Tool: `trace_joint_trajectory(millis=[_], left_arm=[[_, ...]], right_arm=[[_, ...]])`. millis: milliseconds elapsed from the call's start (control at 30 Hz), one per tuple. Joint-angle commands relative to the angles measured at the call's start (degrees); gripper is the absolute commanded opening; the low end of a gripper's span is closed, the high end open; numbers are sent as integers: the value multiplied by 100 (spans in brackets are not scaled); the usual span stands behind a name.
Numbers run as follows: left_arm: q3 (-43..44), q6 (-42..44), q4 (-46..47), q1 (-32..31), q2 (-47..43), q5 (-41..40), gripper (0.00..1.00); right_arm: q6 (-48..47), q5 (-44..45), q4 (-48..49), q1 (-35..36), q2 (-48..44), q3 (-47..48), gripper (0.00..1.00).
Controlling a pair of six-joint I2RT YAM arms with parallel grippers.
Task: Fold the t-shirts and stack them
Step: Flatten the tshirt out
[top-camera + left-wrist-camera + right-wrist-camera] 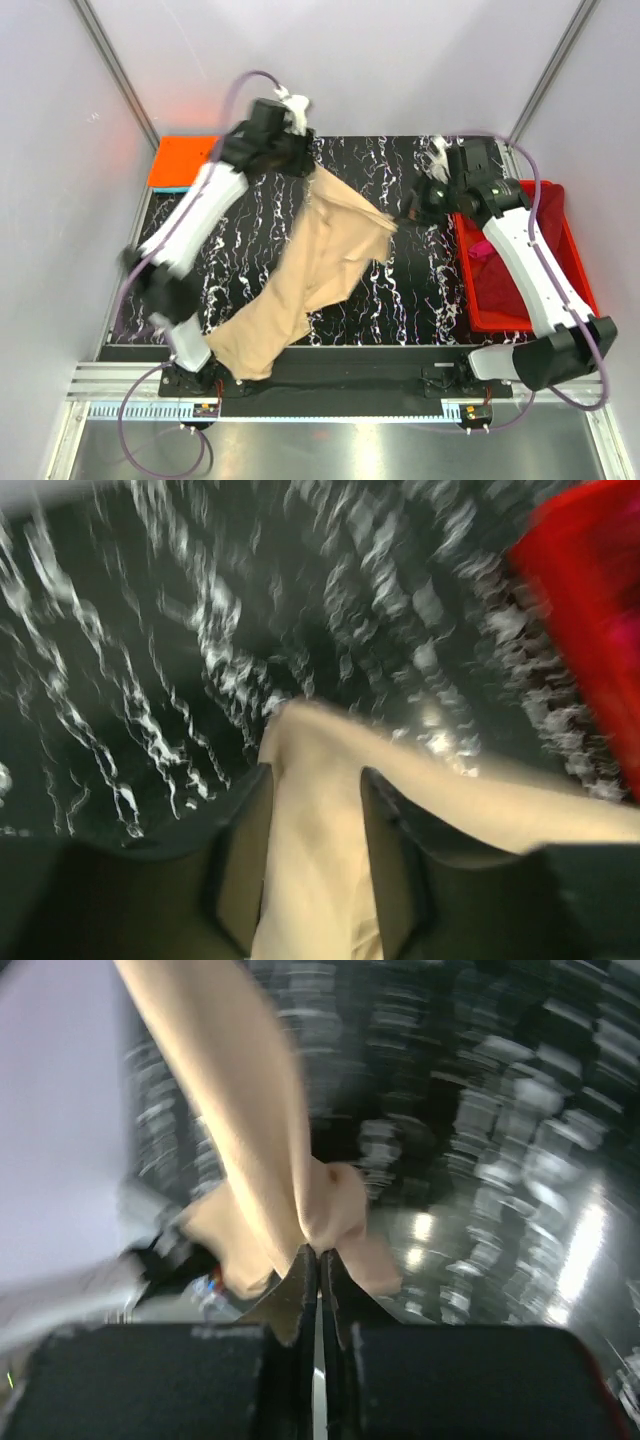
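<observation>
A large tan t-shirt hangs stretched over the black marbled table, trailing down to the near edge. My left gripper is at its far top corner. In the left wrist view its jaws stand apart, and the tan cloth runs loosely between them. My right gripper holds the shirt's right corner. In the right wrist view it is shut on a bunched pinch of tan cloth. An orange t-shirt lies folded at the far left on a light blue one.
A red plastic bin stands on the right side of the table with maroon cloth and a bit of pink cloth inside. It also shows in the left wrist view as a red bin. Grey walls close in the far side.
</observation>
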Motion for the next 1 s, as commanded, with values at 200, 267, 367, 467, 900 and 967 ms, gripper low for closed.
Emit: trace_joint_trajectory(millis=[200, 267, 367, 467, 900, 967], left_arm=[[-722, -631, -803, -293, -44, -255, 69], [-1456, -694, -704, -486, -792, -121, 67], [-2819, -702, -547, -1021, -1584, 405, 63], [-3954, -974, -230, -1777, -2094, 459, 66], [-5651, -2731, 78, -3166, -2042, -410, 66], [-5792, -2855, 96, -3264, -2008, -472, 68]], right_arm=[[-327, 1180, -782, -1541, 457, -1408, 57], [-607, 1173, -783, -1533, 483, -1328, 62], [-829, 655, -547, -1472, 597, -1275, 63], [-567, -48, 128, -1305, 746, -1582, 63], [428, 126, 1740, -935, 2170, -1864, 52], [393, 47, 1784, -891, 2407, -1846, 52]])
